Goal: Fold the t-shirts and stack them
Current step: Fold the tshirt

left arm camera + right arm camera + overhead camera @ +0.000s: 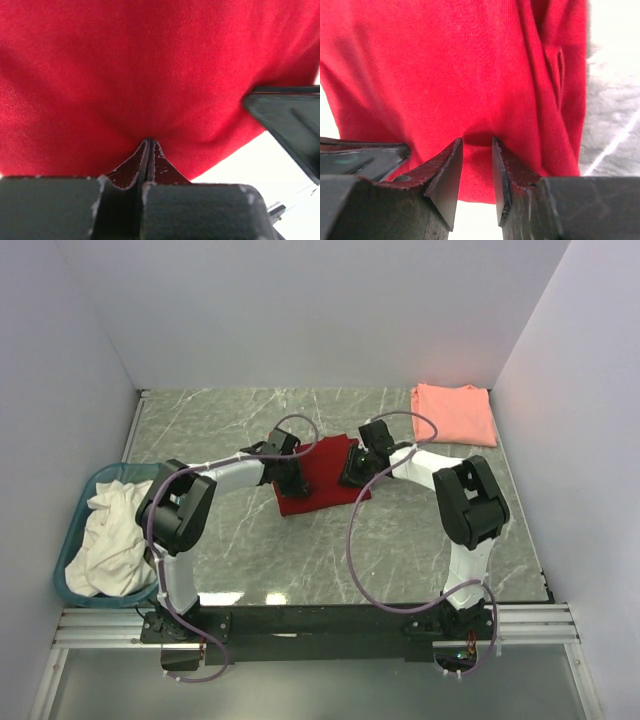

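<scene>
- Left gripper (149,144): fingers pressed tight together, pinching a pucker of the deep red t-shirt (322,485).
- Right gripper (477,145): jaws partly spread at the same shirt's edge; whether they grip it is unclear.

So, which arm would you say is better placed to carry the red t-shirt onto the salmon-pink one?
Probably the right: the salmon-pink t-shirt lies far right, on its side, and the right gripper is at the red t-shirt, jaws apart. The left gripper grips it but sits farther off.
</scene>
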Robot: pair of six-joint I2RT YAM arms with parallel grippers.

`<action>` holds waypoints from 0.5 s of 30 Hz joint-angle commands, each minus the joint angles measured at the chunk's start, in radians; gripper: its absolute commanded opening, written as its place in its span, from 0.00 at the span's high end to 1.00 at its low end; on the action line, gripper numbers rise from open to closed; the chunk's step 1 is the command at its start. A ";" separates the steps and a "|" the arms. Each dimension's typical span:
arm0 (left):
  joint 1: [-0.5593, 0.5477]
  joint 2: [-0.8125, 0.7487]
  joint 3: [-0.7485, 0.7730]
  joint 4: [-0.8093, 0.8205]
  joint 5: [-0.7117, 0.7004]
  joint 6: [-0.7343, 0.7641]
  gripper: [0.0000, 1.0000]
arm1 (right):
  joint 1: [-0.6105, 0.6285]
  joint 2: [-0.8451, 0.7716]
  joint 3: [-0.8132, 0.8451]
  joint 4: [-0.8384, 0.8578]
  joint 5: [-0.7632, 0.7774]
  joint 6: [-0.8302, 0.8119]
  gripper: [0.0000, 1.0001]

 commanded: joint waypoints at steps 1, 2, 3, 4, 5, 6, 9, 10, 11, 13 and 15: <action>-0.031 -0.024 -0.055 0.034 -0.040 -0.025 0.99 | 0.016 -0.078 -0.132 0.059 0.066 0.033 0.62; -0.041 -0.035 -0.073 0.038 -0.041 -0.029 0.99 | 0.021 -0.091 -0.163 0.088 0.063 0.036 0.62; -0.045 -0.062 -0.116 0.052 -0.043 -0.039 0.99 | 0.031 -0.108 -0.226 0.103 0.061 0.041 0.62; -0.053 -0.078 -0.136 0.057 -0.051 -0.042 0.99 | 0.039 -0.144 -0.255 0.117 0.058 0.050 0.62; -0.054 -0.095 -0.158 0.060 -0.055 -0.045 0.99 | 0.045 -0.163 -0.286 0.146 0.054 0.056 0.62; -0.056 -0.131 -0.199 0.068 -0.060 -0.051 0.99 | 0.061 -0.181 -0.314 0.161 0.049 0.061 0.62; -0.062 -0.211 -0.279 0.075 -0.072 -0.060 0.99 | 0.087 -0.247 -0.416 0.200 0.034 0.079 0.62; -0.064 -0.231 -0.299 0.077 -0.075 -0.065 0.99 | 0.093 -0.275 -0.429 0.207 0.029 0.081 0.62; -0.065 -0.269 -0.334 0.080 -0.078 -0.066 0.99 | 0.096 -0.287 -0.441 0.209 0.025 0.082 0.62; -0.065 -0.305 -0.362 0.077 -0.095 -0.072 0.99 | 0.098 -0.325 -0.467 0.218 0.017 0.087 0.62; -0.065 -0.363 -0.391 0.057 -0.112 -0.074 0.99 | 0.096 -0.355 -0.472 0.212 0.015 0.084 0.62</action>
